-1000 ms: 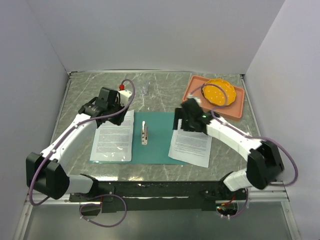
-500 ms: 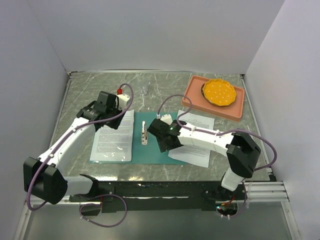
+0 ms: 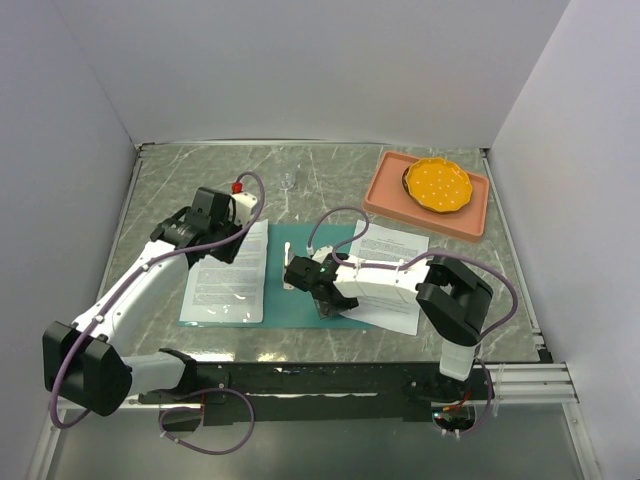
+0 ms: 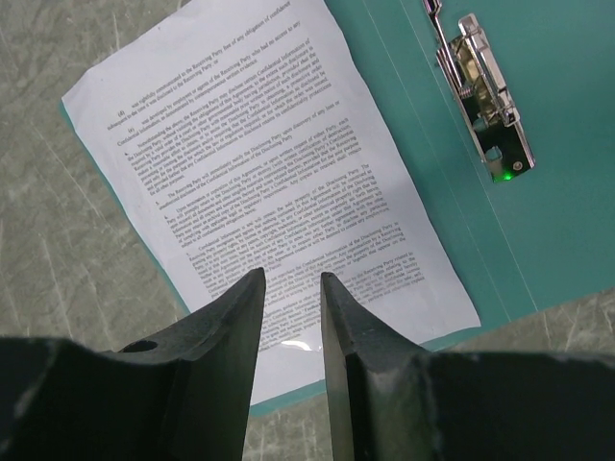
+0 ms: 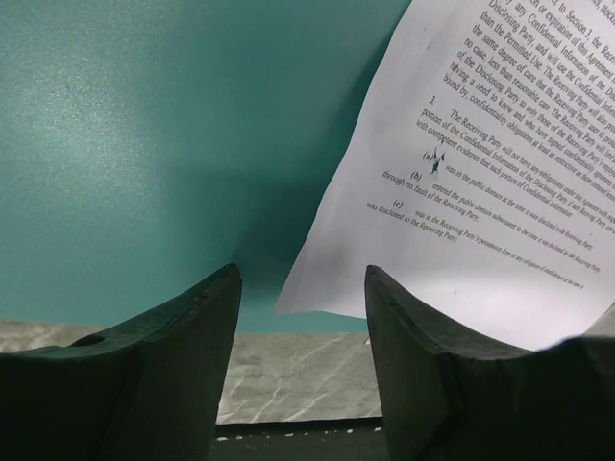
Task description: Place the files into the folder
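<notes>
Two printed white sheets and an open teal folder (image 3: 290, 308) lie on a grey marbled bench (image 3: 180, 190). One sheet (image 3: 225, 278) rests flat on the folder's left half, with a thin teal border showing along its edges. The other sheet (image 3: 392, 246) sits at a slight angle to the right, its left edge overlapping the folder's right half and the rest on the bench. A metal clip (image 3: 290, 270) stands along the folder's spine.

The left tool (image 4: 285, 317) hovers above the first sheet. Its fingers are a narrow gap apart and hold nothing. The right tool (image 5: 300, 317) is low over the folder's right half, by the near left corner of the angled sheet. Its fingers are spread wide and hold nothing, with that corner showing between them.

At the far right of the bench sits a salmon-pink tray (image 3: 385, 195) carrying an orange dish (image 3: 438, 185).
</notes>
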